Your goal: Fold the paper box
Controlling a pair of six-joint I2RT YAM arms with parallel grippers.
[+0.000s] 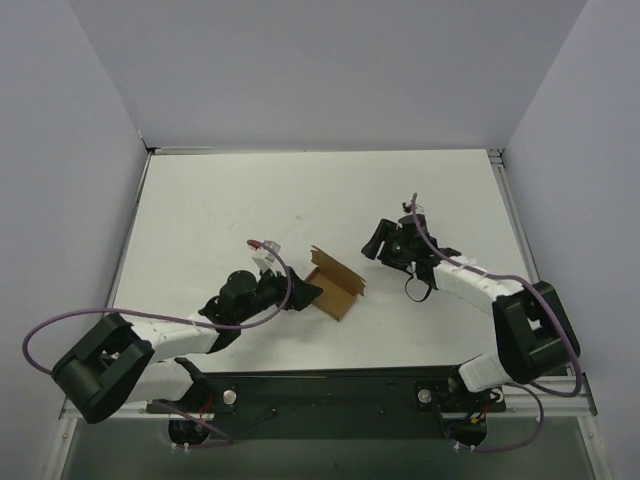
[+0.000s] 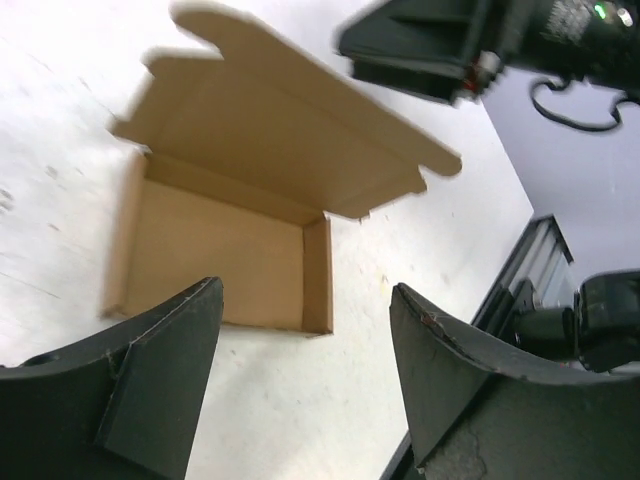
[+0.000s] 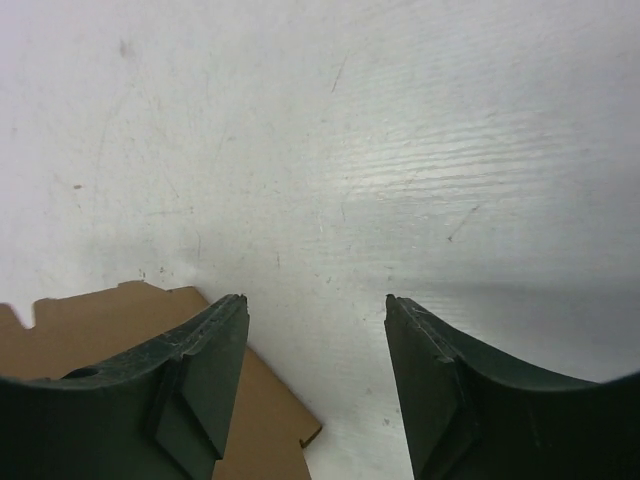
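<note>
The paper box (image 1: 335, 282) lies on the white table between my two arms, a brown cardboard tray with low walls and its lid flap standing open. My left gripper (image 1: 305, 293) sits just left of it, open and apart from the cardboard. In the left wrist view the paper box (image 2: 215, 250) lies just beyond my left gripper (image 2: 305, 300), with bare table between the fingers. My right gripper (image 1: 378, 243) hovers to the box's right, open and empty. In the right wrist view my right gripper (image 3: 315, 305) spans bare table, and a flap of the paper box (image 3: 265, 420) shows beside the left finger.
Grey walls (image 1: 330, 70) close the table on three sides. A black base rail (image 1: 330, 390) runs along the near edge, and the table's metal side edge (image 2: 530, 270) shows in the left wrist view. The right arm's gripper body (image 2: 430, 45) hangs to the box's right.
</note>
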